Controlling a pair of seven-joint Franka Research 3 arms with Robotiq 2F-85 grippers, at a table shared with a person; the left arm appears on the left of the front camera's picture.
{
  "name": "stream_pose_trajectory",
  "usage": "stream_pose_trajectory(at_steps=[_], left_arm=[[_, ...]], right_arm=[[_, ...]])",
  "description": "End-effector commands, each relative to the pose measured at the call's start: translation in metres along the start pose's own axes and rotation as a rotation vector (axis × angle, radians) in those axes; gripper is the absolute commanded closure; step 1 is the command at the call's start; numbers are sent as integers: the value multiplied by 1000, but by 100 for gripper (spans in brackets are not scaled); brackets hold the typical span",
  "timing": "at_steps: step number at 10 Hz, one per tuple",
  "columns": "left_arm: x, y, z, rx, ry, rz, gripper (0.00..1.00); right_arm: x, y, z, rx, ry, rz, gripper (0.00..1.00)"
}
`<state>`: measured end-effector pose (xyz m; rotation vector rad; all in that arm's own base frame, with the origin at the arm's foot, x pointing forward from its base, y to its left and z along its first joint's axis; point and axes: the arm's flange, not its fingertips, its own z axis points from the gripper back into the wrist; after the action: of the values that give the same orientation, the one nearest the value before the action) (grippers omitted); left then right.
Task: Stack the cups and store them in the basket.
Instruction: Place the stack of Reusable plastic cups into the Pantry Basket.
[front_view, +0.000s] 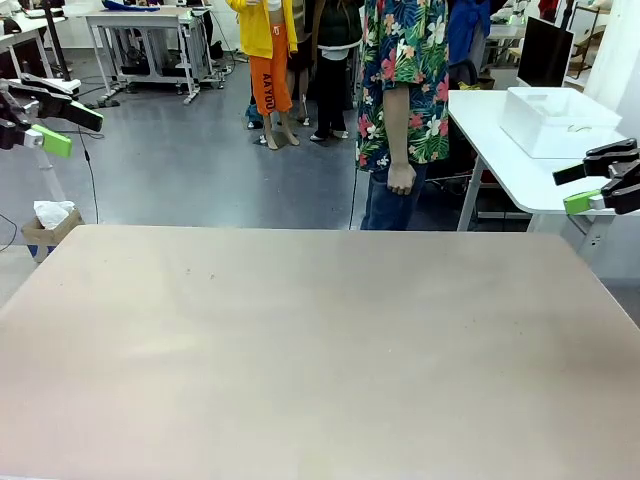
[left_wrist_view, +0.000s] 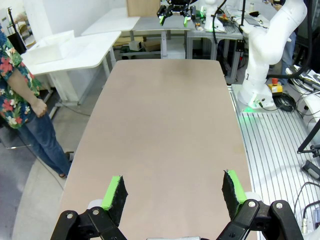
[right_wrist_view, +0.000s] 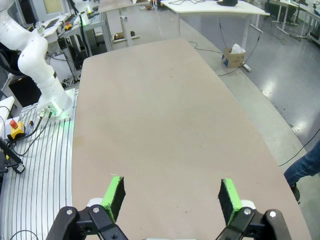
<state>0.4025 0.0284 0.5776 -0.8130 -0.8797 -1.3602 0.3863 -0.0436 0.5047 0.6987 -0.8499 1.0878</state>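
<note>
The cups are out of view. The basket, a white rectangular bin, sits on a white side table beyond the far right corner of the work table; the left wrist view has the basket at upper left. My left gripper hangs open in the air off the table's far left corner, nothing between its green pads. In its own view the left gripper is open above the bare tabletop. My right gripper is open at the far right, near the side table. From its own wrist the right gripper also reads open and holds nothing.
A person in a floral shirt stands at the far edge, one hand hanging down. The beige work table spans the foreground. A cardboard box sits on the floor at far left. The white side table stands at far right.
</note>
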Motion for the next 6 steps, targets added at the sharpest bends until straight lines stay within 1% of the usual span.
stream_pose_trajectory(at_steps=[1,6], left_arm=[[4,-2,1,0,-9,9,0],[4,-2,1,0,-9,9,0]], right_arm=[[2,1,-1,-6,-32,2,0],[2,1,-1,-6,-32,2,0]])
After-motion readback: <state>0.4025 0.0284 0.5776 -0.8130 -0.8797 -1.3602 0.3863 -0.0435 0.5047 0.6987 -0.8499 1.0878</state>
